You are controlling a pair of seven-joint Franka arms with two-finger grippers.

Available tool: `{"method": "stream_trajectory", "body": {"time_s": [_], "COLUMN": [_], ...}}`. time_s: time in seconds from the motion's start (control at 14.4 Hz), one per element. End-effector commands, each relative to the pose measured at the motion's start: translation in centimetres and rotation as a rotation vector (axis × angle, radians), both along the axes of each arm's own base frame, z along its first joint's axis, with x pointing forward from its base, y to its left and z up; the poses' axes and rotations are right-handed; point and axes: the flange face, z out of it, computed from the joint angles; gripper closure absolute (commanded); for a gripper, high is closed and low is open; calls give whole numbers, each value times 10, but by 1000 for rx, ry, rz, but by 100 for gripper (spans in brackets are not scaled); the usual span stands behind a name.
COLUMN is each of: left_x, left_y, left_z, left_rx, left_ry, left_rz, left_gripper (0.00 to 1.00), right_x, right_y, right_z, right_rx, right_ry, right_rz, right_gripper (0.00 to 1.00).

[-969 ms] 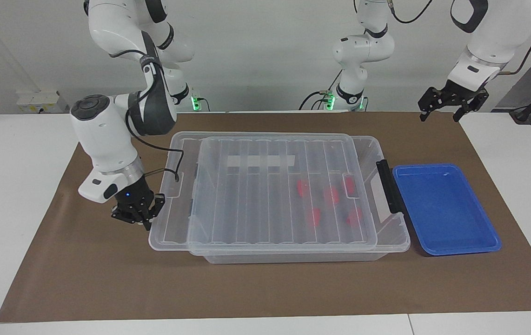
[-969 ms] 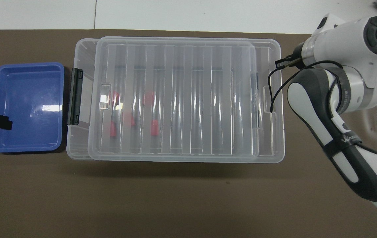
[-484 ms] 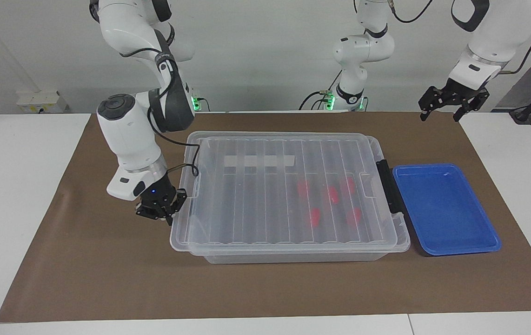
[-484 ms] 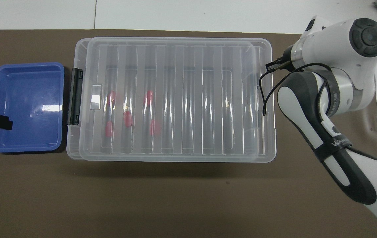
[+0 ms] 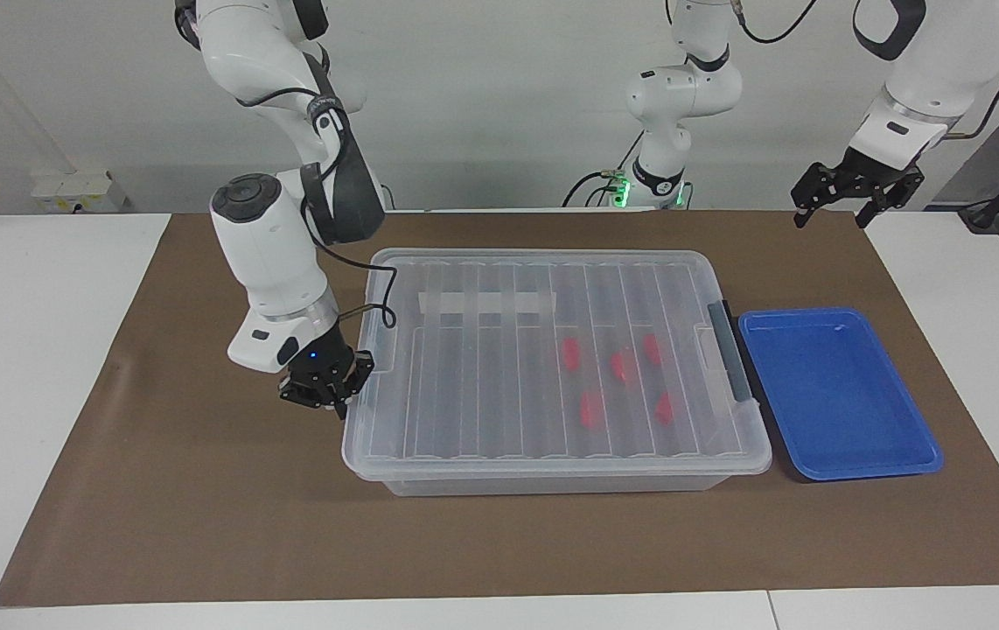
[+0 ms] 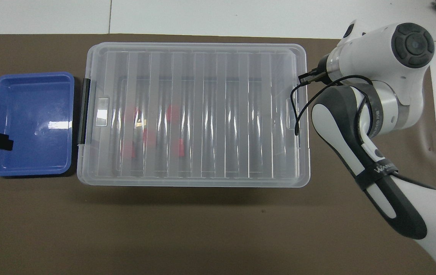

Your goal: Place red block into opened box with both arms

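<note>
We see a white table (image 5: 36, 367) w/ brown paper mat (image 5: 202, 525), pale wall at the robots' end. The box (image 5: 552, 477) lies long axis along the table, end to end, dark latch (image 5: 731, 363) facing the blue tray (image 5: 841, 394) just beside it at the left arm's end. Clear ribbed lid (image 5: 482, 385) sits over it, white tape strip (image 5: 486, 303) showing. Five red blocks (image 5: 570, 353) lie inside under the lid, toward the latch end; orientation too blurred to tell. Right gripper (image 5: 324, 389) is pinched closed at the lid's edge, at the right arm's end; whether it grips the lid we can't tell. Left gripper (image 5: 854, 191) hangs fingers spread, holding nothing, high over the blue tray.
</note>
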Motion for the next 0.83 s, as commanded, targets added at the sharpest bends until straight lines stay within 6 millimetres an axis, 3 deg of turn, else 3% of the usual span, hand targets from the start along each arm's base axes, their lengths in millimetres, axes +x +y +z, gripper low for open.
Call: {"method": "stream_trajectory", "body": {"time_s": [0.0, 0.28, 0.35, 0.42, 0.48, 0.62, 0.76], "left_x": [-9, -9, -9, -9, -9, -9, -9], "left_y": [0, 0, 0, 1, 1, 1, 0], "left_z": [1, 1, 1, 1, 1, 1, 1], "left_rx": [-11, -11, -11, -11, -11, -11, -11], "left_ry": [-10, -10, -10, -10, -10, -10, -10], "left_rz": [1, 1, 1, 2, 2, 2, 1], "left_gripper": [0, 0, 0, 0, 0, 0, 0], "right_x": [-13, -38, -48, -57, -64, -78, -92], "right_y": [-8, -55, -63, -75, -88, -109, -117], "right_z": [22, 55, 65, 76, 88, 110, 123], "right_rx": [11, -7, -14, -16, -14, -15, -29], "right_ry": [34, 94, 96, 99, 110, 124, 161], "right_rz": [-63, -199, -215, -249, -308, -382, -396], "right_gripper": [100, 100, 76, 25, 0, 0, 0]}}
